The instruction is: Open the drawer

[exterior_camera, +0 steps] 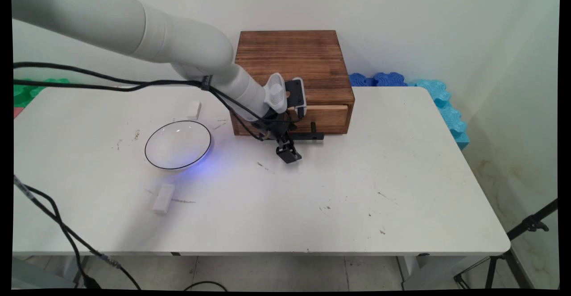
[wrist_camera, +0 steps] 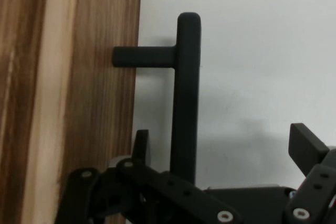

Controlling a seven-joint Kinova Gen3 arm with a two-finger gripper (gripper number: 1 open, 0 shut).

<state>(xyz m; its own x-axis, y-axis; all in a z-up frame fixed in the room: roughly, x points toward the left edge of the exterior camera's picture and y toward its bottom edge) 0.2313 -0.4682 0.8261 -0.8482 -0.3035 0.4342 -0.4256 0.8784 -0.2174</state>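
A brown wooden box (exterior_camera: 292, 57) stands at the back middle of the table, its drawer front (exterior_camera: 328, 118) facing the near side. A black bar handle (exterior_camera: 308, 136) (wrist_camera: 187, 93) sticks out from the drawer on short posts. My gripper (exterior_camera: 287, 143) (wrist_camera: 220, 140) is open and low in front of the drawer, at the handle's left end. In the hand view the bar runs between the two fingers: one fingertip (wrist_camera: 140, 142) lies close to the wood, the other (wrist_camera: 307, 142) is far out over the table. Neither finger touches the bar.
A shallow clear bowl (exterior_camera: 177, 145) with a dark rim sits left of the box. A white block (exterior_camera: 163, 198) lies before it, another (exterior_camera: 194, 109) behind it. Blue foam tiles (exterior_camera: 379, 80) line the back right, green ones (exterior_camera: 26, 88) the left. A tripod (exterior_camera: 526, 227) stands at lower right.
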